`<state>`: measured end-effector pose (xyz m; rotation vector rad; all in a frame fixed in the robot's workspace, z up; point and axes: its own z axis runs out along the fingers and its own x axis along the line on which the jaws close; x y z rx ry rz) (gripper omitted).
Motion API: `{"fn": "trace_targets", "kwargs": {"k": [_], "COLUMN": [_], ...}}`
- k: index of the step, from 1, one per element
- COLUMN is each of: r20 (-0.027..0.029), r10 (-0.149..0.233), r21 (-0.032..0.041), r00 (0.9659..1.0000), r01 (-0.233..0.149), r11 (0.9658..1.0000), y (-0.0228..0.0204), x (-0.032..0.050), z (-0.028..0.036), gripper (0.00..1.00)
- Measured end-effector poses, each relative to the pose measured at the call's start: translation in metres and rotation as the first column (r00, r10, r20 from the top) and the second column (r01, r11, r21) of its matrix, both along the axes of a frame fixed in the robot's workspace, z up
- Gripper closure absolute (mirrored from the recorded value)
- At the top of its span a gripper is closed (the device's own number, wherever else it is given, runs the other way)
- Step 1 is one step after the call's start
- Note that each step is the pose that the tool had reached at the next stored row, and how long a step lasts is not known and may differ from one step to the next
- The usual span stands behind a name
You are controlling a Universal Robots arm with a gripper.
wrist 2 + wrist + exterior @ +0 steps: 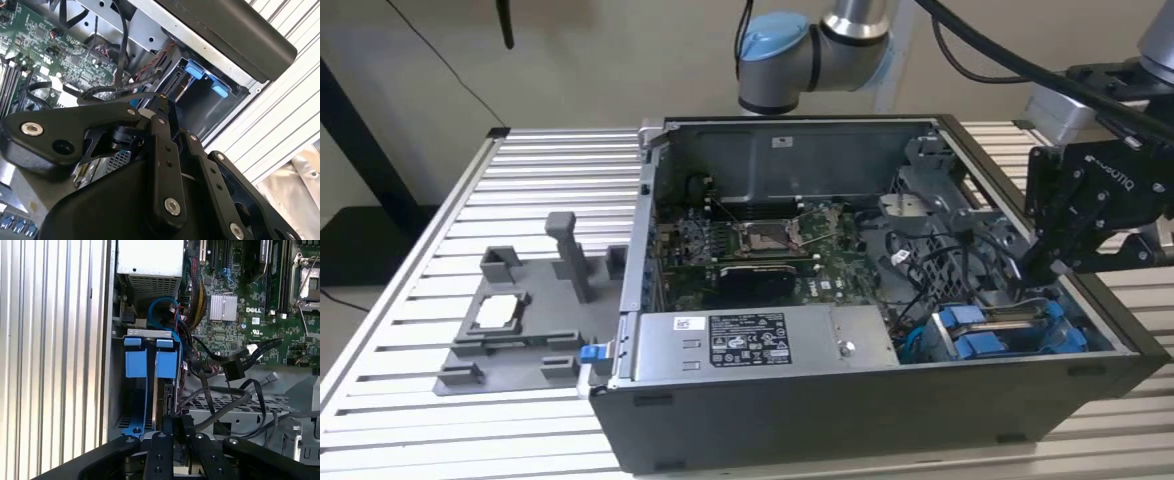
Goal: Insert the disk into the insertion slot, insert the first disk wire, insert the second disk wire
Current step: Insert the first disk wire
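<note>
Already the disk [166, 365] stood on edge inside the insertion slot [150, 333], its bright blue frame flush with the bay's blue parts. In the exterior view this bay sat at about four o'clock within the open computer case [854, 420], with the disk [1011, 322] showing between the blue pieces of the slot [958, 335].

The black pincer [1037, 272] reached down into the case just at twelve o'clock from the bay in the exterior view. In both wrist views its tips were drawn close together right beside the disk's end [161, 100] [176, 421]. A black wire [107, 92] ran past the tips; whether anything was pinched between them I could not tell. A black connector [233, 371] on a loose wire lay near the slot, over the edge of the green motherboard [761, 240].

The labelled silver power supply box [734, 340] lay at nine o'clock from the bay. Outside the case, at nine o'clock on the slatted metal bench [400, 300], sat a grey fixture [520, 320]. The arm's blue-capped joint [781, 50] hung at twelve o'clock behind the case.
</note>
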<state>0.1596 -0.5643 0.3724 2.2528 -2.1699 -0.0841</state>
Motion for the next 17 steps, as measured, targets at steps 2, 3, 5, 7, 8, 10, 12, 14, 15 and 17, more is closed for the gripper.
{"fn": "trace_targets", "kwargs": {"k": [2,3,5,7,8,10,12,14,15,17], "r20": [-0.0212,-0.0289,-0.0364,-0.0372,-0.0374,-0.0376,-0.0377,-0.0377,-0.0379,-0.0395], "r10": [0.000,0.000,0.000,0.000,0.000,0.000,0.000,0.000,0.000,0.000], "r21": [-0.0007,-0.0007,-0.0005,0.0004,0.0014,0.0036,0.0066,0.0084,0.0085,0.0086], "r00": [0.9998,0.9996,0.9993,0.9993,0.9993,0.9993,0.9993,0.9993,0.9993,0.9992], "r01": [0.000,0.000,0.000,0.000,0.000,0.000,0.001,0.001,0.000,0.000], "r11": [1.0000,1.0000,1.0000,1.0000,1.0000,1.0000,1.0000,1.0000,1.0000,1.0000], "y": [0.0000,0.0000,0.0001,0.0000,0.0000,0.0000,-0.0001,-0.0002,-0.0003,-0.0009], "x": [0.0045,0.0063,0.0083,0.0086,0.0087,0.0091,0.0092,0.0093,0.0097,0.0104], "z": [-0.0003,-0.0005,-0.0013,-0.0027,-0.0035,-0.0052,-0.0069,-0.0090,-0.0102,-0.0126], "gripper": [0.81,0.81,0.81,0.81,0.81,0.81,0.81,0.81,0.81,0.81]}}
